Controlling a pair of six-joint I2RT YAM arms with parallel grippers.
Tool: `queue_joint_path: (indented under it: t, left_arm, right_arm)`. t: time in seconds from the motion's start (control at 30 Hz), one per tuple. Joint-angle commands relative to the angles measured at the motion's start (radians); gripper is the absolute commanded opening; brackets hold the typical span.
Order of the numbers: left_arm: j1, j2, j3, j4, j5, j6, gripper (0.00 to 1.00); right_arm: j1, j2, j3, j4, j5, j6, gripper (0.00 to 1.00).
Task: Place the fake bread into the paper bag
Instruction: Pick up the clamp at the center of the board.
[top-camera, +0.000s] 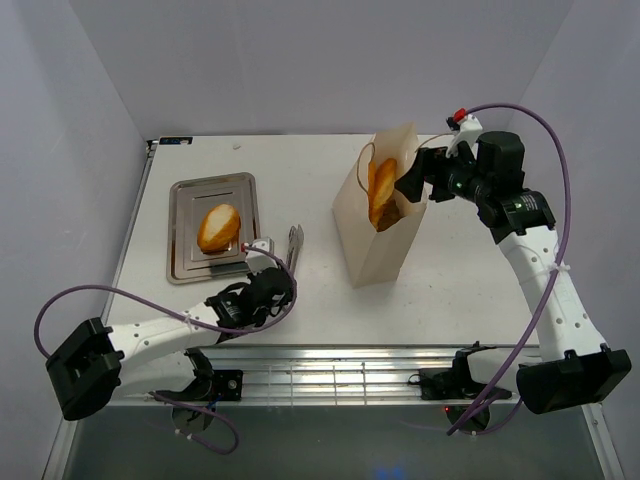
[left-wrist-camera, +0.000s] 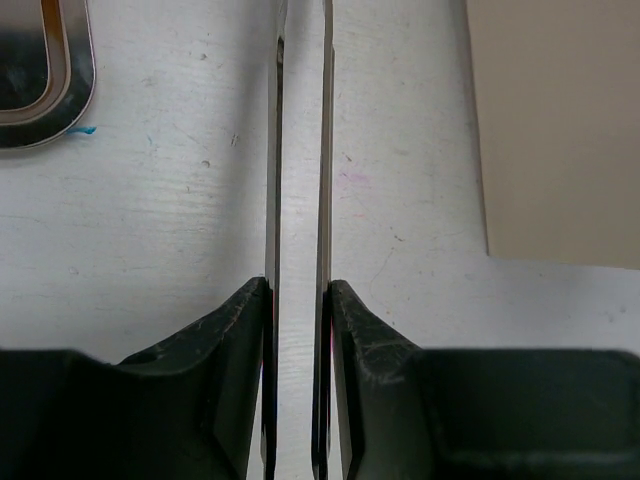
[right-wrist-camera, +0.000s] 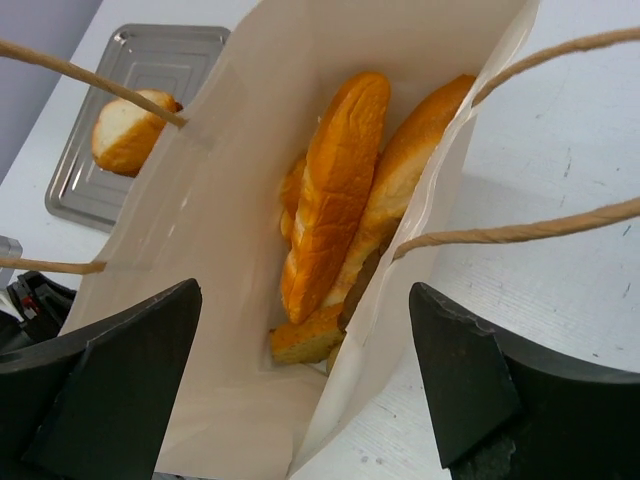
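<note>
The paper bag (top-camera: 372, 240) stands upright right of the table's middle, its mouth open. Several long golden pieces of fake bread (right-wrist-camera: 335, 190) lean together inside it, also showing from above (top-camera: 381, 190). My right gripper (top-camera: 410, 178) hovers at the bag's mouth, open and empty (right-wrist-camera: 305, 295). One oval roll (top-camera: 218, 227) lies on the steel tray (top-camera: 185, 200); the right wrist view shows it too (right-wrist-camera: 130, 130). My left gripper (top-camera: 272, 285) is low over the table and is shut on the silver tongs (left-wrist-camera: 325, 150), both blades pinched between its fingers (left-wrist-camera: 298, 300).
The tongs' (top-camera: 295, 240) tips point toward the table's far side, between tray and bag. The bag's cord handles (right-wrist-camera: 520, 230) loop across the right wrist view. A tray corner (left-wrist-camera: 40, 70) and the bag's side (left-wrist-camera: 560, 130) flank the tongs.
</note>
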Motion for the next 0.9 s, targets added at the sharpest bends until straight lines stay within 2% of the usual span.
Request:
queue_joint_path:
  t: [0.0,0.37,0.6,0.7,0.87]
  left_arm:
    - [0.041,-0.076,0.013,-0.016,0.065,0.009,0.41]
    - [0.251,-0.206,0.054,-0.036,0.338,0.013,0.42]
    - [0.424,-0.281,0.139,-0.077,0.498,0.038,0.44]
    - [0.524,-0.303,0.183,-0.102,0.577,0.053,0.45]
    - [0.765,-0.318,0.241,-0.114,0.780,0.055,0.45]
  right_arm:
    - [-0.003,-0.010,0.076,-0.010,-0.022,0.001,0.90]
    - [-0.003,-0.018,0.259,-0.102,-0.010,-0.003,0.90]
    - [0.037,0.031,0.477,-0.167,-0.141,0.041,0.90]
    - [0.136,0.047,0.526,-0.148,-0.155,0.076,0.90]
    - [0.374,0.088,0.548,-0.101,-0.131,0.119,0.90]
